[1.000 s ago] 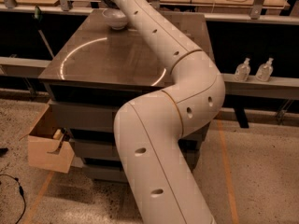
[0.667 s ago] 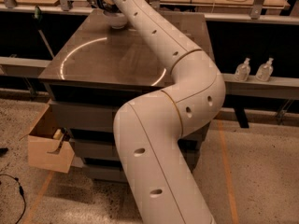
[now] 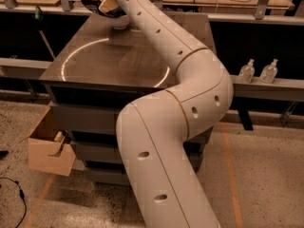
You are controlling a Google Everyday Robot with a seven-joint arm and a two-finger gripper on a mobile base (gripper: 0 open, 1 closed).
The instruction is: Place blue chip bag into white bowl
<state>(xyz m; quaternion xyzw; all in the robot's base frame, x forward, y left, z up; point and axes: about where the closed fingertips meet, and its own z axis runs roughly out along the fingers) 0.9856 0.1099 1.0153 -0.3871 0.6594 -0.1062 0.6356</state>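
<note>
The hand (image 3: 107, 5), its grip impossible to tell, hangs over the white bowl (image 3: 119, 23), the blue chip bag (image 3: 94, 5) seemingly not yet inside.

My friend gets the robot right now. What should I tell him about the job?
Gripper: at the far edge of the table, right over the white bowl, mostly hidden by the arm.
Blue chip bag: the dark shape beside the gripper, at the bowl's rim.
Done: bag is at the bowl.
Left: can't tell whether it sits inside; check that, then lift the gripper away.
</note>
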